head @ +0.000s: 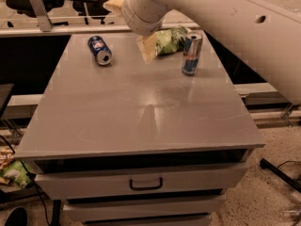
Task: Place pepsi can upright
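Observation:
The pepsi can point(99, 50) is short and dark blue with a red-white logo. It lies on its side at the back left of the grey table point(141, 112), silver end towards me. My gripper point(130, 27) hangs over the back middle of the table, right of the can and apart from it. It is open and empty. One pale yellow finger point(146, 49) points down well above the table top; the other point(113, 4) sticks out to the left, above and behind the can.
A taller, slim silver-and-blue can point(191, 53) stands upright at the back right. A green chip bag point(170, 39) lies between it and the gripper. The table has drawers with a handle point(146, 184) in front. Dark chairs stand behind.

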You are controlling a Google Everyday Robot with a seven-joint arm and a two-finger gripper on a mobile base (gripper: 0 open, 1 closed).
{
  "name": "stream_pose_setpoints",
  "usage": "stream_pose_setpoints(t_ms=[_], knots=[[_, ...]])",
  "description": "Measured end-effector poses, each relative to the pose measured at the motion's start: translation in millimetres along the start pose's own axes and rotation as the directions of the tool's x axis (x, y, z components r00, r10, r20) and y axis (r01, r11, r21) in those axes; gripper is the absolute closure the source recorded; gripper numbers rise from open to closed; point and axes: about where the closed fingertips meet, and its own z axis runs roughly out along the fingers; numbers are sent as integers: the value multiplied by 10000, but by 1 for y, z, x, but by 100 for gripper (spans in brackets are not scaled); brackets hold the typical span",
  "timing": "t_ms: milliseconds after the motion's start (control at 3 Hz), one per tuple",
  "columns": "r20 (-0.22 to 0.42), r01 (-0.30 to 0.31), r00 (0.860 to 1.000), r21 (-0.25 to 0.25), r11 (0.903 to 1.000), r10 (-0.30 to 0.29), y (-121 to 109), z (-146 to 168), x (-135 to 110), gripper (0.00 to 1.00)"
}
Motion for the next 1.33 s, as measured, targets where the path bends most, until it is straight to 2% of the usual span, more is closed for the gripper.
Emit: stream_pose_setpoints(t_ms=[333,667,1000,1333], knots=[[19,409,9992,-68,9991,-409,-4,4,10,0],[221,965,9951,-269,9950,-959,-10,22,29,0],[699,1608,9851,-485,9858,-1572,-18,48,41,0],[1230,2284,9679,-673,9712,-2191,-25,73,46,0]])
